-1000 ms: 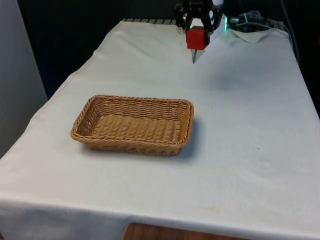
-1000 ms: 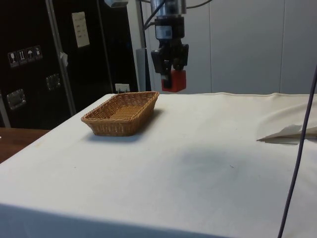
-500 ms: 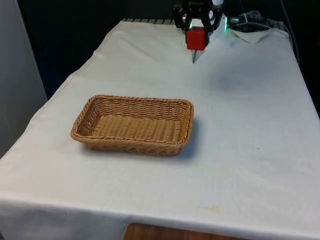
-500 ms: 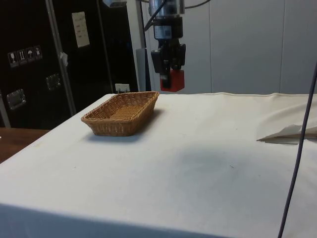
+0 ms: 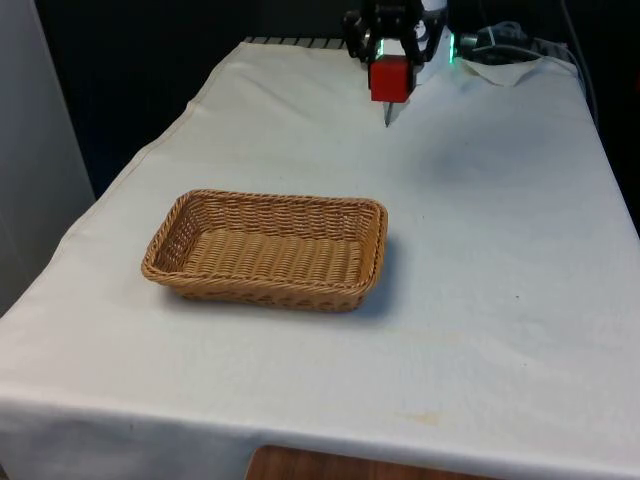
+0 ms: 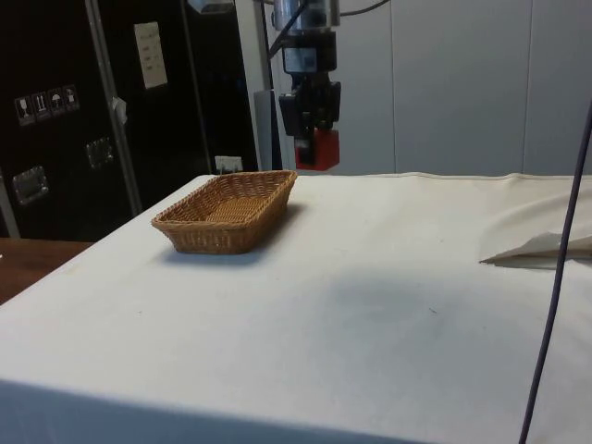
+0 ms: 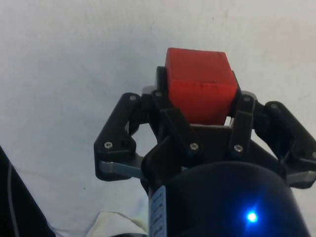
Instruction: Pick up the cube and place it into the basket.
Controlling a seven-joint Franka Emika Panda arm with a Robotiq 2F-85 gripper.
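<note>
Gripper is pinching the red cube between its two fingers, up in the air over the far end of the table. In the front view that's top centre of the frame, well apart from the basket, which sits lower left of centre. Side view: cube hangs clear above the cloth, just right of and above the basket far rim, though depth there is ambiguous. Wrist view shows the cube seated square between the fingers, bare cloth underneath, no basket below it.

Step in hand, as I read it: carry to basket. Lift looks done, placement not started.

How to do it well:
- Hold this height for the traverse; it looks enough to clear the wicker rim, so no need to climb.
- Move towards the camera and to the front view's left until the basket floor is under the cube.
- Aim for the centre of the basket, not the near rim. Walls slope outward, and a cube landing on the rim could tip out.
- Lower inside the walls before letting go. Short drop, less bounce on woven wicker.
- Keep the wrist vertical; grip looks centred, so don't re-grip.
</note>
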